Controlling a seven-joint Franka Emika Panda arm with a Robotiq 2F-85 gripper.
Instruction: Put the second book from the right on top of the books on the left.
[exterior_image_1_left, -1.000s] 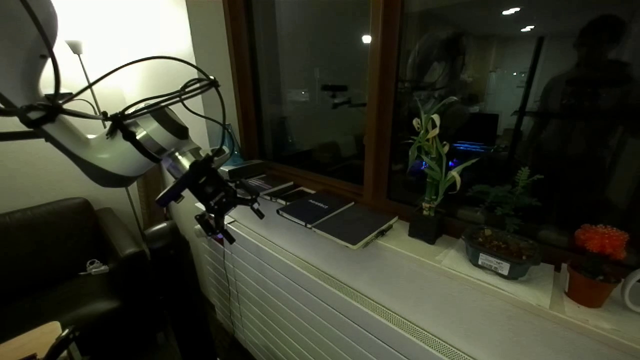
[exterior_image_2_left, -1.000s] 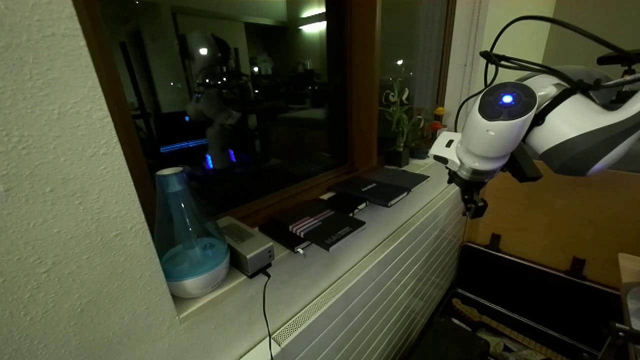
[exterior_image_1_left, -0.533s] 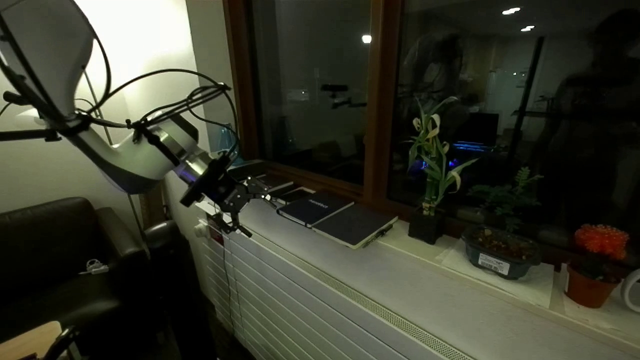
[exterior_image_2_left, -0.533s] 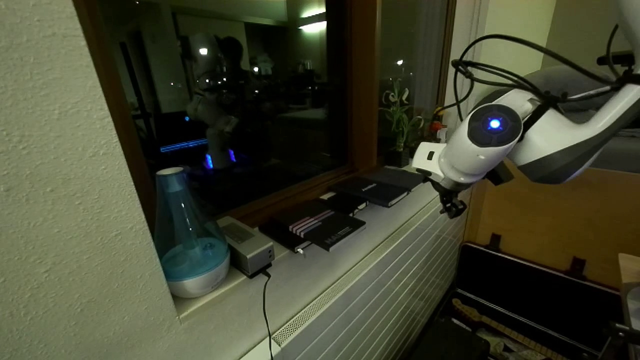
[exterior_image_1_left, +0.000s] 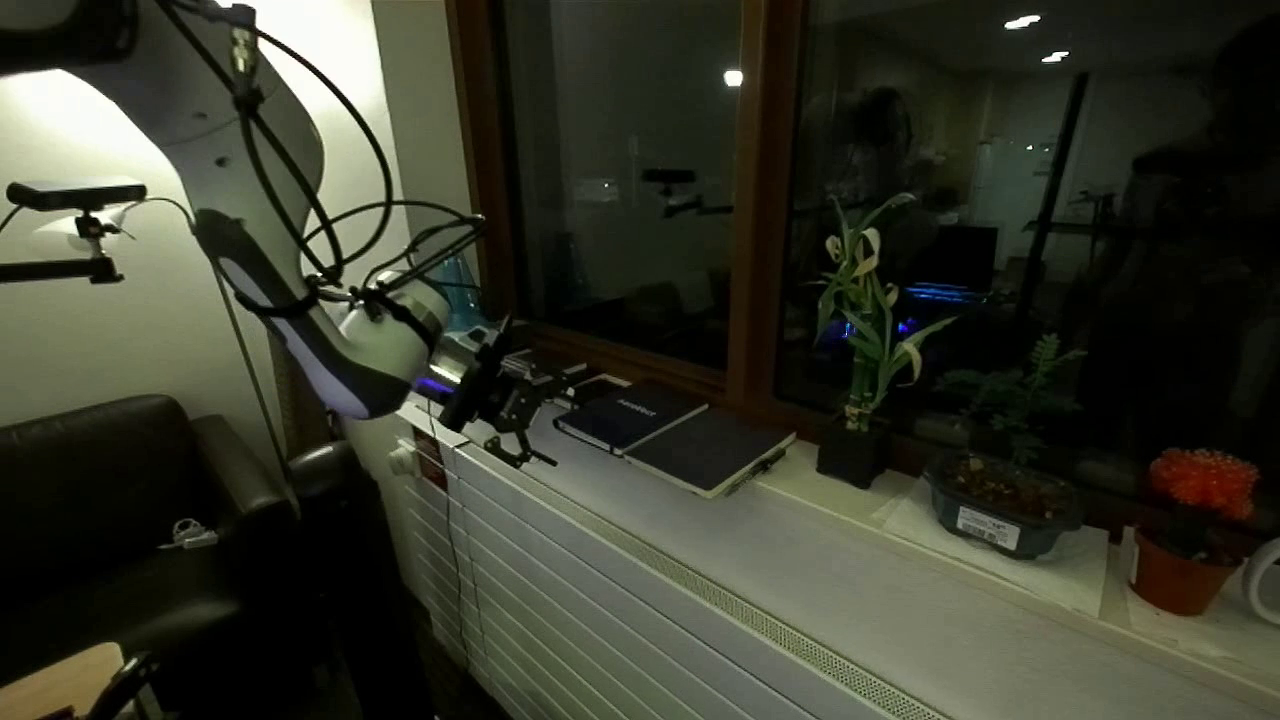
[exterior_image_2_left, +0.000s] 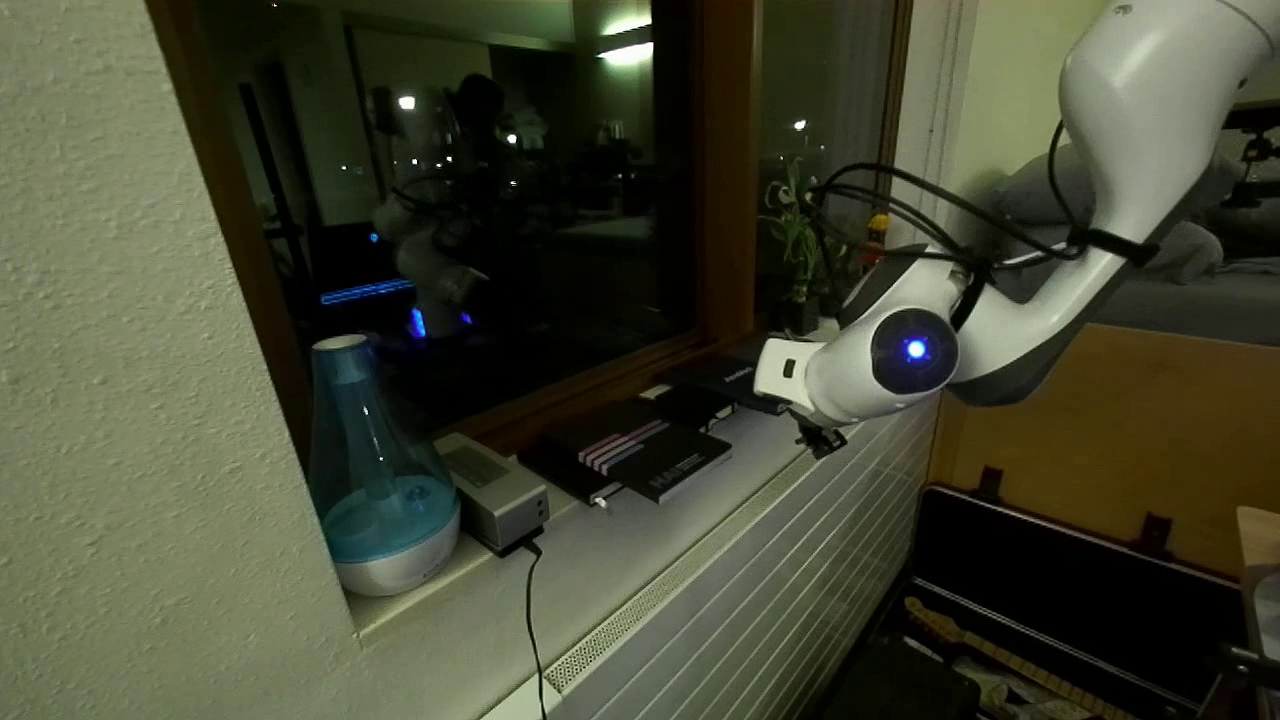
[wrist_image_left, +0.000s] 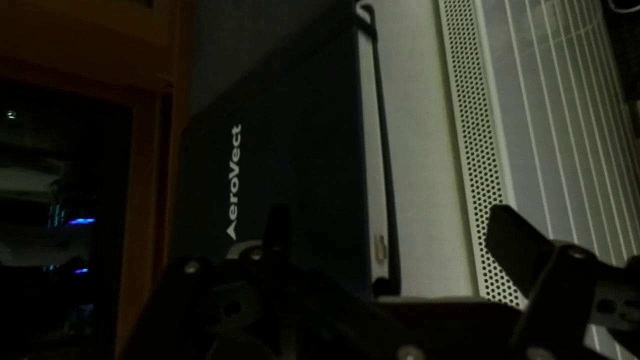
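The second book from the right is a navy notebook marked "AeroVect" (exterior_image_1_left: 630, 415). It lies flat on the windowsill and also shows in the wrist view (wrist_image_left: 305, 150). Its right neighbour, a dark grey book (exterior_image_1_left: 710, 450), touches or overlaps it. The books on the left are a striped black book (exterior_image_2_left: 650, 460) lying on another black book (exterior_image_2_left: 560, 470). My gripper (wrist_image_left: 390, 220) is open and empty. In the wrist view one finger overlaps the navy cover and the other overlaps the radiator grille. In an exterior view the gripper (exterior_image_2_left: 822, 440) is by the sill's front edge.
A small black book (exterior_image_2_left: 690, 405) lies between the left stack and the navy book. A blue humidifier (exterior_image_2_left: 385, 520) and a grey box (exterior_image_2_left: 490, 490) stand at the far left. A bamboo plant (exterior_image_1_left: 865, 350) and other pots stand right. The window and its frame border the sill.
The arm has moved down and in toward the sill, leftward in one exterior view and rightward in another. The gripper has come near the navy book. The books have not moved.
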